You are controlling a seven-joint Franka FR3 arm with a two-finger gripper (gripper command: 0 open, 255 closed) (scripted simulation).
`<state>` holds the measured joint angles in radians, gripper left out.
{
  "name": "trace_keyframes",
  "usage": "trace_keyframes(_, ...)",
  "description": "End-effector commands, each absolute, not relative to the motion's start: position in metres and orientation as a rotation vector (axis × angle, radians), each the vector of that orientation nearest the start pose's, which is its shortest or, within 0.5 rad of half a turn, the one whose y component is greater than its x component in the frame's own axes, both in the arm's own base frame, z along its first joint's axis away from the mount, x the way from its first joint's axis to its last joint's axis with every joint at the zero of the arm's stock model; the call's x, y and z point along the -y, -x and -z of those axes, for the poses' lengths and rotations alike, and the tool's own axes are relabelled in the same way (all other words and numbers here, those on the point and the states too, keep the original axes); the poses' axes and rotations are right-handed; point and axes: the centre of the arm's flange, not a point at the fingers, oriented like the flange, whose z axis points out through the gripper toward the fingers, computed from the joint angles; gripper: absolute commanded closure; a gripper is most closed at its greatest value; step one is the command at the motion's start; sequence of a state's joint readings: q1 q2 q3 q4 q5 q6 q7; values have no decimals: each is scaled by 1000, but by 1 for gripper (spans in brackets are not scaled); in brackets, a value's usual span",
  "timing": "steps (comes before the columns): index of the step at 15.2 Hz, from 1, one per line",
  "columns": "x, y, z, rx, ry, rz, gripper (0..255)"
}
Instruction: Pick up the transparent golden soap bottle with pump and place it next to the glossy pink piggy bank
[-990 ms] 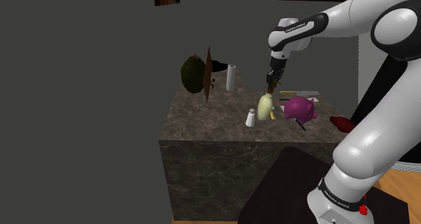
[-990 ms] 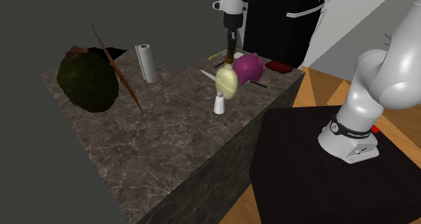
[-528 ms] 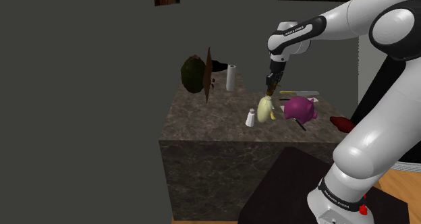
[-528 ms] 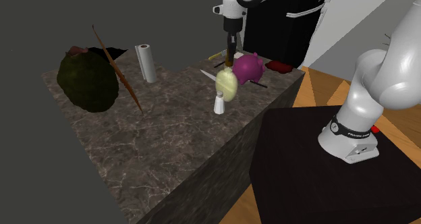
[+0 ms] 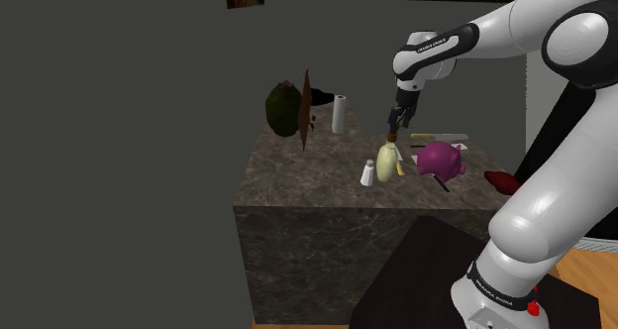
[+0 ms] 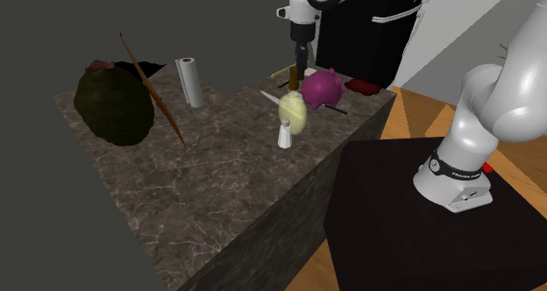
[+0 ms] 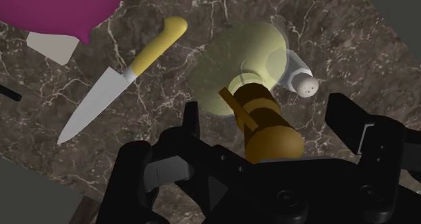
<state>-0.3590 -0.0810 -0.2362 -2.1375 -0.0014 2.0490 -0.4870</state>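
The pale yellow, see-through soap bottle (image 5: 387, 160) (image 6: 293, 114) (image 7: 243, 64) stands upright on the dark marble counter (image 5: 307, 193), just beside the magenta piggy bank (image 5: 438, 159) (image 6: 320, 86) (image 7: 61, 7). Its brown pump head (image 7: 266, 125) points up into my gripper (image 5: 396, 129) (image 6: 300, 70) (image 7: 270, 118). The black fingers (image 7: 192, 125) stand apart on either side of the pump and do not touch it, so the gripper is open.
A small white shaker (image 5: 367, 172) (image 6: 285, 136) (image 7: 300, 81) touches the bottle's near side. A yellow-handled knife (image 7: 115, 81) lies between bottle and piggy bank. A white roll (image 6: 190, 81), a dark green sack (image 6: 112, 103) and a thin brown bow (image 6: 153, 92) stand farther along the counter.
The fingers have opened and let go of the pump. The bottle stays standing by the piggy bank, and the hand has barely moved.
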Motion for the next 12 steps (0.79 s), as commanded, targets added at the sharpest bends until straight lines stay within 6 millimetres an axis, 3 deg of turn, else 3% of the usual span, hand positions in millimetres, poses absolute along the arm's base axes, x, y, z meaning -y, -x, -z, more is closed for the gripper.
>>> trace_keyframes(1, 294, -431, -439, -167, 3117, 1, 0)
trace_keyframes(5, 295, -431, -490, -167, 3117, 1, 0)
trace_keyframes(12, 295, -431, -490, -167, 3117, 1, 0)
